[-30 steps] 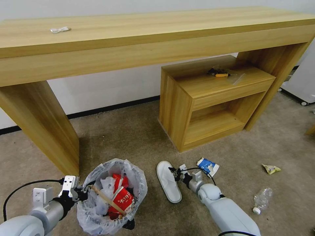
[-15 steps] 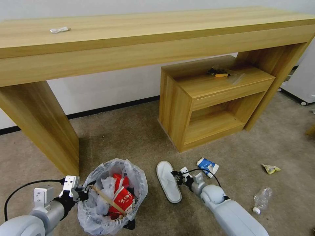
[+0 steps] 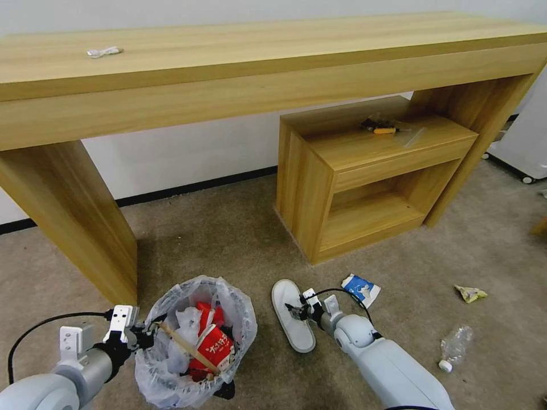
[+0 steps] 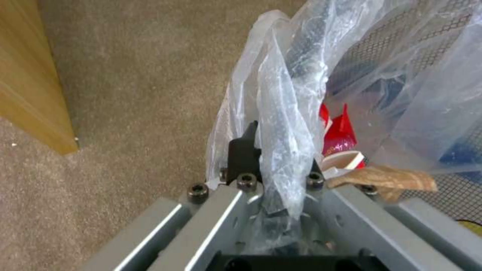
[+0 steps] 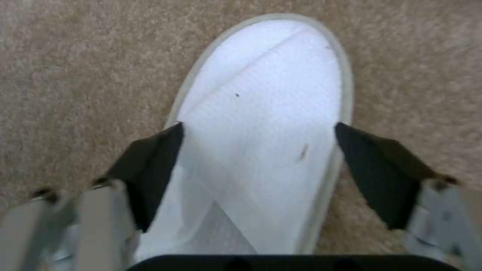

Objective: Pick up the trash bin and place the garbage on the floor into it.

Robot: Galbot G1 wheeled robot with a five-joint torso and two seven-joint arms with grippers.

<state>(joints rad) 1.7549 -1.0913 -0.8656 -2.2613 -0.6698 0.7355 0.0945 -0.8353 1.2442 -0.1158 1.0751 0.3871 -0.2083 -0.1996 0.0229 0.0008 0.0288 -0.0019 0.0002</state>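
The trash bin (image 3: 194,347), black with a crinkly plastic bag liner, stands on the floor (image 3: 228,239) holding red wrappers, a paper cup and a wooden stick. My left gripper (image 3: 141,335) is shut on the bin's bagged rim (image 4: 281,113). A white slipper (image 3: 292,314) lies just right of the bin. My right gripper (image 3: 296,312) is open right above it, one finger on each side of the slipper (image 5: 281,67). More garbage lies farther right: a blue-white carton (image 3: 360,288), a yellow wrapper (image 3: 470,293) and a clear bottle (image 3: 454,346).
A long wooden desk (image 3: 256,57) spans the back; its thick leg (image 3: 74,216) stands just behind the bin. A low wooden cabinet (image 3: 364,176) sits under the desk's right half. A white wheeled unit (image 3: 524,148) stands at the far right.
My right gripper has moved left and down from beside the slipper to straddle it. The left gripper and the bin have stayed put.
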